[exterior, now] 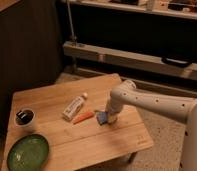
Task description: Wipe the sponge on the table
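Note:
The blue-purple sponge [101, 117] is held tilted in my gripper just over the light wooden table [67, 145], just right of the orange carrot. My gripper [110, 118] points down at the end of the white arm, right at the sponge's right edge and low on the tabletop. The arm's wrist hides the fingers' hold on the sponge.
An orange carrot [83, 117] and a white tube [74, 107] lie left of the sponge. A white cup [25, 119] with dark contents stands at the left edge. A green plate [27, 152] sits at the front left corner. Shelving stands behind the table.

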